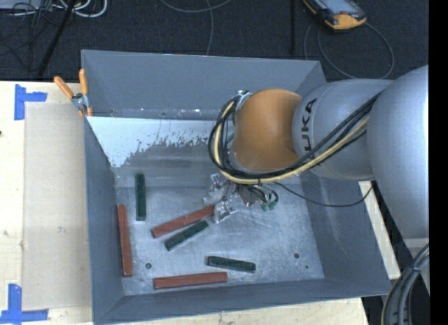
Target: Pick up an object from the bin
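My gripper [221, 202] sits low in the middle of the bin, under the orange wrist cover. It is right at the upper right end of a red-brown stick [182, 222] that lies slanted on the bin floor. A dark green stick [186, 234] lies just below that one, almost parallel to it. Whether the red-brown stick's end is gripped cannot be made out.
A second dark green stick [141, 196] lies upright at the left, with a long red-brown stick [124, 239] beside the left wall. Another red-brown stick [190, 281] lies along the front wall, and a third dark green stick [231, 264] above it. The arm covers the bin's right side.
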You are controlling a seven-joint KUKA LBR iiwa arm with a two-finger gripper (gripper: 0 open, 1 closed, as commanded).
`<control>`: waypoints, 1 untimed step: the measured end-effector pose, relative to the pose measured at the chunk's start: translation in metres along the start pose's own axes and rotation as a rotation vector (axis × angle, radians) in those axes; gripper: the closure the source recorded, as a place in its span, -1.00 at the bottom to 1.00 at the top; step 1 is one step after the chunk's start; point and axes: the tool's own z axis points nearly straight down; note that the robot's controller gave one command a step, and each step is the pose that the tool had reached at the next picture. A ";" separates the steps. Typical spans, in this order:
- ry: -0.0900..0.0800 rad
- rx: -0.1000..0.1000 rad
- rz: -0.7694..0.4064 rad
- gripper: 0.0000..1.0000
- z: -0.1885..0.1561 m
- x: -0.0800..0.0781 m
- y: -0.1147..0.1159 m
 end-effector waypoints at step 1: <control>0.011 -0.002 -0.009 1.00 -0.155 0.005 -0.004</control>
